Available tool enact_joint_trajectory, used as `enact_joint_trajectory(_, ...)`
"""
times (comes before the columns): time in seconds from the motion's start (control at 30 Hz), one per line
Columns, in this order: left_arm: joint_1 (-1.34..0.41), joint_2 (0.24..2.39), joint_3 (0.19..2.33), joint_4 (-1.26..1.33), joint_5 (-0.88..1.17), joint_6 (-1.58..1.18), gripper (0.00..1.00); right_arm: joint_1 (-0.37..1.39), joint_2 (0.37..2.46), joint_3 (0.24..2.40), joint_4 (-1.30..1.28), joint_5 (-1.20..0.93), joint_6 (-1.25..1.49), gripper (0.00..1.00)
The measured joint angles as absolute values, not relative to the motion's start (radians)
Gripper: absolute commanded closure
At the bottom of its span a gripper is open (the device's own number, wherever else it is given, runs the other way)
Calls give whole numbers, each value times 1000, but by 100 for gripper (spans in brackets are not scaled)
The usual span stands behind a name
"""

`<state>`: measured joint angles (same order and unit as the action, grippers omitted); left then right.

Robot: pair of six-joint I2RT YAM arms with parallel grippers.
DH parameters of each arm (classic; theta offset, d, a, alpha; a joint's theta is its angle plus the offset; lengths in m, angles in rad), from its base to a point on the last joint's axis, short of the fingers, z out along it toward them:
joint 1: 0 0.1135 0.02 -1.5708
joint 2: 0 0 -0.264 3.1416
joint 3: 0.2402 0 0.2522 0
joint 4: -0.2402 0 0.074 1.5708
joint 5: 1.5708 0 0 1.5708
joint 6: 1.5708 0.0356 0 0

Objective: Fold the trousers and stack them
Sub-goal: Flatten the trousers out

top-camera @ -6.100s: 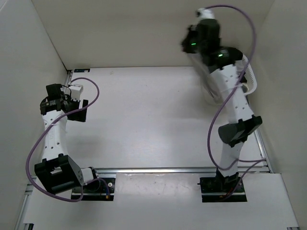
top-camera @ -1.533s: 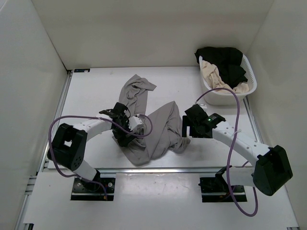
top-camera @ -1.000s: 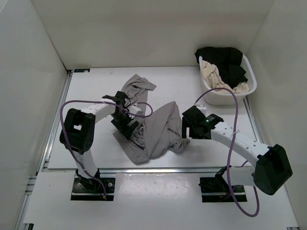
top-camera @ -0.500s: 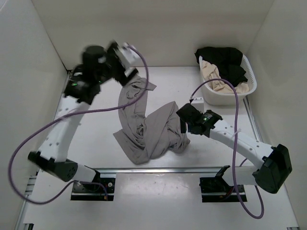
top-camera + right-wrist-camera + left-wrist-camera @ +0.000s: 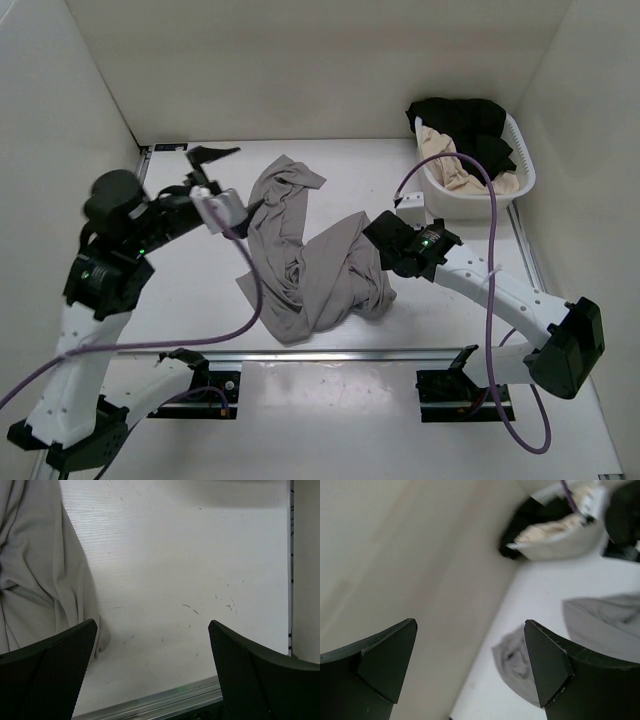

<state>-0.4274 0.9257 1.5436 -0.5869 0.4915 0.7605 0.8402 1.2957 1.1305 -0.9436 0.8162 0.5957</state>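
The taupe-grey trousers (image 5: 310, 262) lie crumpled in the middle of the table, one leg running back to a bunched end (image 5: 285, 180). My left gripper (image 5: 205, 168) is raised high over the table's back-left, apart from the cloth, jaws open and empty (image 5: 470, 665); the left wrist view shows the trousers (image 5: 517, 662) far below it. My right gripper (image 5: 388, 250) hovers low at the trousers' right edge, open with nothing between its fingers (image 5: 152, 665). In the right wrist view the trousers (image 5: 35, 580) lie to the left of the left finger.
A white basket (image 5: 448, 198) at the back right holds a black garment (image 5: 465, 120) and a beige-cream garment (image 5: 450, 160); the basket (image 5: 560, 542) also shows in the left wrist view. White walls enclose the table. A metal rail (image 5: 165, 700) runs along the near edge.
My left arm has left the trousers, swung up to the back-left, and now hangs high over the table's left side. My right gripper has come down from the back right towards the trousers' right edge.
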Motion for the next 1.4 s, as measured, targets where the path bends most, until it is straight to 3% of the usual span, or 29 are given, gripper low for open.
enact_joint_trajectory(0.2,-427,973,1398,-677,589,920,0,840,1300,1132,-985,817,630,3)
enact_joint_trajectory(0.53,-427,871,1362,-676,606,1083,0,848,1300,1136,-1038,817,680,3)
enact_joint_trajectory(0.57,-427,859,1354,-677,612,1092,12,848,1300,1139,-1045,817,684,3)
enact_joint_trajectory(0.63,-427,841,1347,-684,614,1109,19,848,1300,1143,-1052,818,691,3)
enact_joint_trajectory(0.7,-427,827,1329,-678,608,1130,5,848,1300,1143,-1054,818,701,3)
enact_joint_trajectory(0.8,-429,823,1257,-675,525,1059,3,848,1300,1140,-1048,812,712,2)
enact_joint_trajectory(0.83,-429,836,1225,-671,476,1011,13,848,1300,1134,-1036,801,715,2)
enact_joint_trajectory(0.97,-416,1048,1088,-695,329,824,24,848,1299,1048,-939,699,722,2)
enact_joint_trajectory(1.13,-397,1379,855,-654,228,652,24,825,1296,936,-822,559,715,2)
enact_joint_trajectory(1.4,-362,1435,755,-536,112,526,24,741,1253,774,-696,369,701,2)
